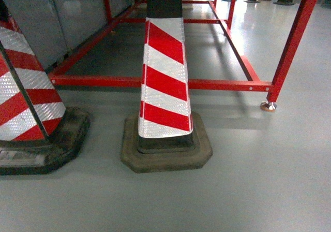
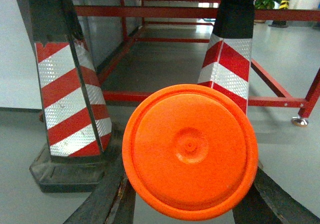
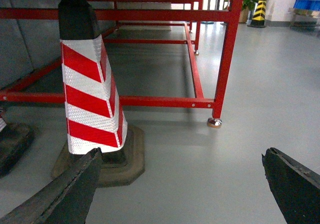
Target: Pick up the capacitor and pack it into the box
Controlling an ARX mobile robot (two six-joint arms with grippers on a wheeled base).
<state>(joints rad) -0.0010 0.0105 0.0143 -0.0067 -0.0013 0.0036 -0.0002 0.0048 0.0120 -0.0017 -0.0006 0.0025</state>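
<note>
Item 1, left pincer (image 2: 187,204): I am seeing its two dark fingers (image 2: 107,199) running up from the lower edge of the left wrist view, clenched on an orange disc (image 2: 190,151). The disc is sitting between the fingers, facing the camera flat-on, with a raised rim and a small boss at its centre. Whether this disc is the capacitor I cannot tell.

Item 2, right pincer (image 3: 182,184): I am reading it as released. Its two worn black fingers (image 3: 65,194) are standing well apart at the lower corners of the right wrist view, with only bare grey floor (image 3: 200,169) between them.

Item 3, the box: I am not finding it in any of the three views, so I cannot place it relative to either pincer.

Item 4, surroundings: two red-and-white striped traffic cones are standing on the floor. The centre cone (image 1: 164,82) is resting on a worn square rubber base (image 1: 166,154); the second cone (image 1: 23,97) is standing at the left edge of the head view on a darker base. Behind them a red steel frame (image 1: 155,82) is running low over the floor, ending at a metal foot (image 1: 268,106) on the right.
</note>
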